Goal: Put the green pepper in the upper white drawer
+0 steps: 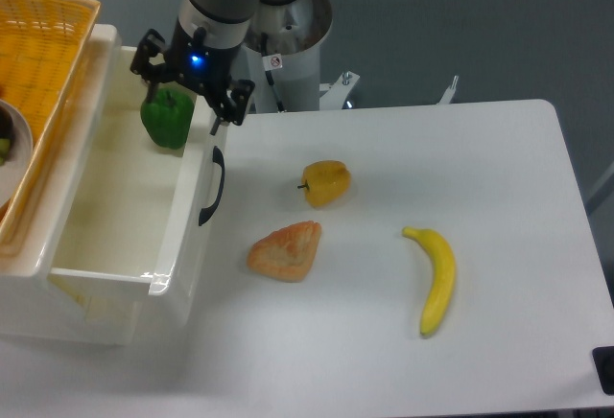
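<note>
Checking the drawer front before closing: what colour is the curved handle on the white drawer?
Black, clearest in the fixed camera view: the curved handle on the glossy cream-white plastic drawer.

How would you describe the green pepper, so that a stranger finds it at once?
Look at the big cream-white drawer standing open at the table's left edge. At its far end, just under the open gripper, lies the green pepper. It is the only green thing; the similar pepper on the table is yellow-orange.

Green pepper [167, 120] inside open upper white drawer [182, 245].

One high front camera overlooks table [499, 150]
</note>
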Robot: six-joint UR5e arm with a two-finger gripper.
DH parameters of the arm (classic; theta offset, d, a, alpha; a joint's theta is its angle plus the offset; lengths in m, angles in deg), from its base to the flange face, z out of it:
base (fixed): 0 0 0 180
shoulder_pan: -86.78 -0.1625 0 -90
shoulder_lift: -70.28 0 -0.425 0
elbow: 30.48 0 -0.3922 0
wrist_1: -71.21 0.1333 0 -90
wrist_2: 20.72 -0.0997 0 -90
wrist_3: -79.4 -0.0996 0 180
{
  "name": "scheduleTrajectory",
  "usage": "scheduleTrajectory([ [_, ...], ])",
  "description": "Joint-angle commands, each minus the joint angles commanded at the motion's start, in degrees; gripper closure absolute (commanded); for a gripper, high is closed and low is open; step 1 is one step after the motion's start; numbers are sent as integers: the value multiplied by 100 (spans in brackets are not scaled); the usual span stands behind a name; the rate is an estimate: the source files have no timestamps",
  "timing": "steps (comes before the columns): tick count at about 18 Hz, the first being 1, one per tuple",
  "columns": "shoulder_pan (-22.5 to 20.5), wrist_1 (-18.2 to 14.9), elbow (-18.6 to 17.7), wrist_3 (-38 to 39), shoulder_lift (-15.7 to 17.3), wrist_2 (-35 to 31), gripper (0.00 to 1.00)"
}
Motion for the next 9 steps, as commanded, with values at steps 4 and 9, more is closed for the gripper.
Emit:
scheduleTrajectory([
  [4, -193, 35, 9, -659, -9, -509, 0],
  [9, -483, 281, 9, -1538, -105, -950, 0],
])
